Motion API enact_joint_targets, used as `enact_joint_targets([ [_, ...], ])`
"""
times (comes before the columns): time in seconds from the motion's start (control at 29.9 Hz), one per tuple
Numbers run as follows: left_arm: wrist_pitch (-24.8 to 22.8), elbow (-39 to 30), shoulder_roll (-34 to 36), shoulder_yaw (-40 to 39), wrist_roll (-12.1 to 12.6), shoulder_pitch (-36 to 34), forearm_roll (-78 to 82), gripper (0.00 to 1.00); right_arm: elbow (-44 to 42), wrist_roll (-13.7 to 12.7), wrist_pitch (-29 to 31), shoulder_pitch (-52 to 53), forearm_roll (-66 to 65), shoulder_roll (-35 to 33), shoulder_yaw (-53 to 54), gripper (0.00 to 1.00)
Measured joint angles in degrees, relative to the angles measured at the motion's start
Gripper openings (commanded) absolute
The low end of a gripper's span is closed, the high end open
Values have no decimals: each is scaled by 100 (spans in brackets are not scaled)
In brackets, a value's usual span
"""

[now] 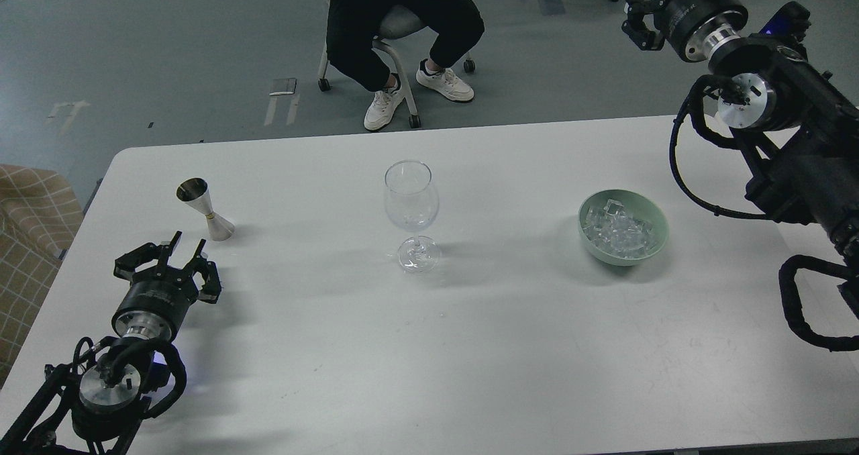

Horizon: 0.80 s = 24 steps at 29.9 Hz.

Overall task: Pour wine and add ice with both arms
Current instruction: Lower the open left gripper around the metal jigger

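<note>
A clear wine glass [411,207] stands upright at the middle of the white table [470,354] and looks empty. A small steel jigger [205,211] stands at the far left; I cannot see any wine in it. A green bowl [656,237] at the right holds a heap of clear ice [619,231]. My left gripper [171,259] is open and empty, low over the table, just near-left of the jigger and apart from it. My right gripper [637,13] is high beyond the table's far right corner, seen dark and partly cut off.
A person in black sits on a wheeled chair [396,29] beyond the table's far edge. A beige checked seat [27,227] lies off the table's left edge. My right arm's thick links and cable loops [798,173] hang over the table's right side.
</note>
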Motion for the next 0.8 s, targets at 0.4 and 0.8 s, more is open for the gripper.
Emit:
enact_joint_targets([
  [0.4,-143,689,-123,-11,155,-552,-30,40,-1,0,-10,-81,0,-137,0,100],
  [0.8,-144,1301,-299,-6,161,-993,-45,49,7,0,-11,-133,0,-140,0,100],
])
